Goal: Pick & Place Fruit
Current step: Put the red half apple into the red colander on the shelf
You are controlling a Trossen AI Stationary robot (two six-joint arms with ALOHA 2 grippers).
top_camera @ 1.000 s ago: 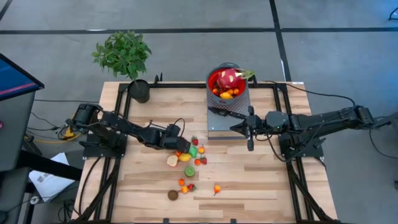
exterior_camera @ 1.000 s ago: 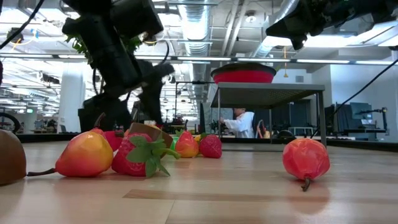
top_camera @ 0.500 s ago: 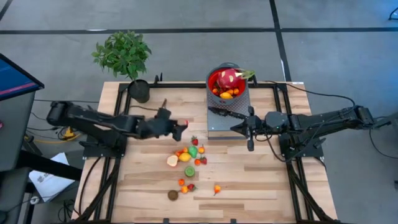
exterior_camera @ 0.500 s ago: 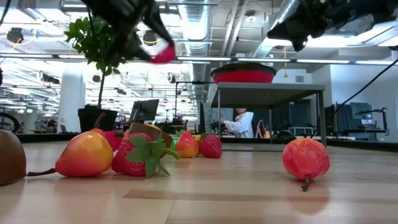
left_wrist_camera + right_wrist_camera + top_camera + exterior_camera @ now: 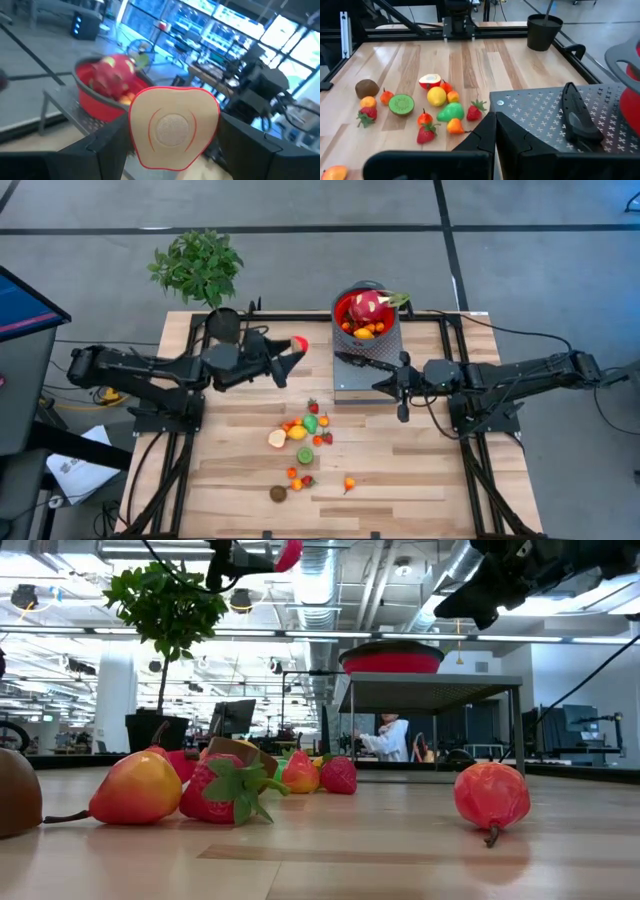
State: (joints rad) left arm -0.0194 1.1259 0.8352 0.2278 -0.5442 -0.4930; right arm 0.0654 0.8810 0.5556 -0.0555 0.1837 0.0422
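Wooden table [image 5: 400, 470] spread beneath both arms, with a potted plant [image 5: 200, 268] at its far left corner. Grey perforated stand [image 5: 355, 375] at the far middle edge, bearing a red bowl [image 5: 345, 308] and, just beside it, a black-handled knife [image 5: 365, 362]. In the bowl, a pink-red dragon fruit [image 5: 367, 307] resting on a few small orange fruits [image 5: 362, 332]. Left gripper [image 5: 290, 350] raised above the table, to the left of the stand, clamped on a red apple half [image 5: 172, 125], cut face turned toward the wrist camera, bowl and dragon fruit beyond it. Right gripper [image 5: 402, 412] hanging just at the stand's near right edge, fingers [image 5: 485, 137] pressed together, holding nothing. On the table's middle, a loose cluster of small fruits [image 5: 305, 430]: another apple half [image 5: 430, 80], lemon [image 5: 436, 95], kiwi half [image 5: 401, 104], green pear [image 5: 451, 111], strawberries [image 5: 476, 111]. Nearer the front edge, a brown kiwi [image 5: 278, 493] and, apart to its right, a single red-and-yellow fruit [image 5: 349, 483].
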